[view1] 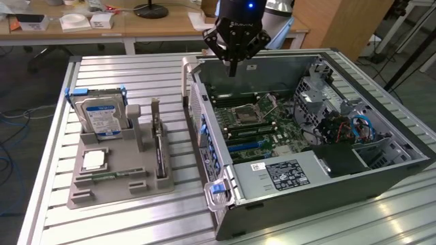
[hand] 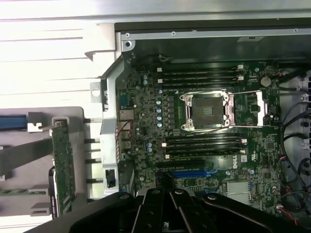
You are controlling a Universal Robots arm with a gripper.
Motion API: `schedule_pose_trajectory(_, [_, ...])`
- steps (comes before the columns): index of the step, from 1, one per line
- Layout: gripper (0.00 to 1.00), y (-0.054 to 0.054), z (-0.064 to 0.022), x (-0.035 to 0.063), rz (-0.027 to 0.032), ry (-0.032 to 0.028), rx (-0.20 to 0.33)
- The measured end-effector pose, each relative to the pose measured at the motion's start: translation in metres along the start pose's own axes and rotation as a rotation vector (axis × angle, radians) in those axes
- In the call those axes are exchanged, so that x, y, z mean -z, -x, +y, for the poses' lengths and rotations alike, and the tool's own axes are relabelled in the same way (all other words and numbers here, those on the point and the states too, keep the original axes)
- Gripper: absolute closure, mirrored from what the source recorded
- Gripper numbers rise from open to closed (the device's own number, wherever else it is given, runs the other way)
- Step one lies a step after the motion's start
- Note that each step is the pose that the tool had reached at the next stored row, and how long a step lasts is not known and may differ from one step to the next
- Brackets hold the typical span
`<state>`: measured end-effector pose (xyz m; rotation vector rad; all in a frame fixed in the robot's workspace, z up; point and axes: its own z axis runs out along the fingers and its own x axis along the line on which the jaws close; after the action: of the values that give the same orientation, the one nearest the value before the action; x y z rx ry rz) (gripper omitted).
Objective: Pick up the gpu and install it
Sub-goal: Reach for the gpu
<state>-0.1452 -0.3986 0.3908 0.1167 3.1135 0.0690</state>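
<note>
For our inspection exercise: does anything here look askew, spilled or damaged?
Nothing stands out. The gpu stands on edge in its grey holder, the hard drive upright nearby, and the computer case lies open.

Exterior view: even, diffuse overhead light of moderate brightness. Streaked glare lies on the slats of the table [view1: 388,219] along the edge nearest the camera, toward the exterior view's right. The interior of the computer case [view1: 272,66] is shaded relative to the table. Shadows around the grey holder [view1: 109,193] are soft and short. Wrist view: table slats burnt out to white, motherboard [hand: 204,145] dim, gripper [hand: 164,194] a near-black silhouette.
</note>
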Motion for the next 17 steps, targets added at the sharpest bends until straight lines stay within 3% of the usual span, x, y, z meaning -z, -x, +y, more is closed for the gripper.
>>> schedule_pose_trajectory(17, [0.89,-0.024,-0.0008,-0.0014,0.0001,-0.0001,0.0])
